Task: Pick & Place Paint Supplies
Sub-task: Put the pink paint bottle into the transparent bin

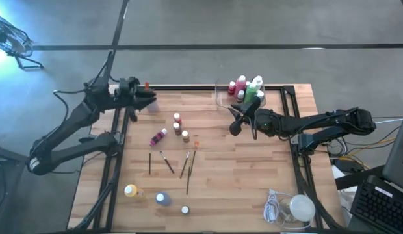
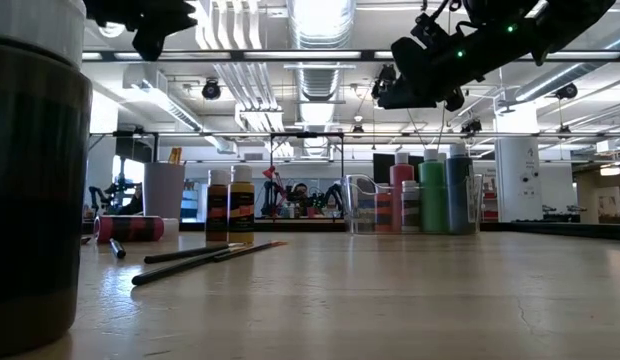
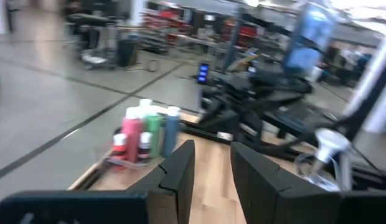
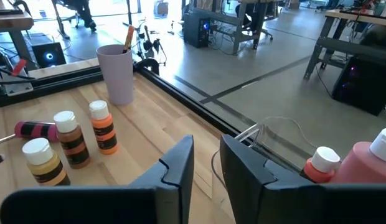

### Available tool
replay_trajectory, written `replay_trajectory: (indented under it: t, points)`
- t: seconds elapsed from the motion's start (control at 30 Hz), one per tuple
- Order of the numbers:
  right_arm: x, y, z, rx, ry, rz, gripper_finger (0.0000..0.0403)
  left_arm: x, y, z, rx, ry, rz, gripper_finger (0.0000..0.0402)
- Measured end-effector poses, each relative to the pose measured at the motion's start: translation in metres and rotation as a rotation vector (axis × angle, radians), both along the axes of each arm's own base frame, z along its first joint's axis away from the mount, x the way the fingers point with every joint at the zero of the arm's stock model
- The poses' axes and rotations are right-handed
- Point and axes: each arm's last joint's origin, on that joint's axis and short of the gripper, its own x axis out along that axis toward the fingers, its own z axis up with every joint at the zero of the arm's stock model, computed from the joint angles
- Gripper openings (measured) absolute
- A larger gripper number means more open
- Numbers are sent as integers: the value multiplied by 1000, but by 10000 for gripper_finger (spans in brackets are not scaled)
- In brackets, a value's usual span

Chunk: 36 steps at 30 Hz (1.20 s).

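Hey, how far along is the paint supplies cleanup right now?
Partly done. Several bottles already stand in the clear tray, and one brush sits in the purple cup. Nothing is in hand: the right gripper hovers beside the tray, its fingers empty. Left: three bottles mid-table, brushes, and three near-edge bottles.

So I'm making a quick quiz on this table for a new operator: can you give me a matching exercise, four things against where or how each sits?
Things:
1. pink bottle
2. purple cup
3. white lump
4. clear tray

States:
A. upright, with a thin stick standing in it
B. holds several upright bottles
C. lying on its side on the wood
D. near a table corner, coiled cord beside it

Pairs: 1-C, 2-A, 3-D, 4-B
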Motion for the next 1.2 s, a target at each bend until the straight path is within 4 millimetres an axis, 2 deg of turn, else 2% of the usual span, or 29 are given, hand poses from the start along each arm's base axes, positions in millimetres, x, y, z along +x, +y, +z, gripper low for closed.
replay_trajectory:
  t: [0.17,0.5,0.7,0.87,1.2]
  points:
    - [0,0,0,0,0,0,70,9,-13,-8,53,33,-117,108]
    - [0,0,0,1,4,0,105,21,-48,-19,87,145,-248,108]
    - [0,0,0,1,6,0,123,16,-69,-24,91,236,-278,108]
    - [0,0,-1,1,12,0,137,11,-84,-29,77,292,-386,108]
    - [0,0,-1,4,14,0,163,3,-98,-43,2,446,-491,108]
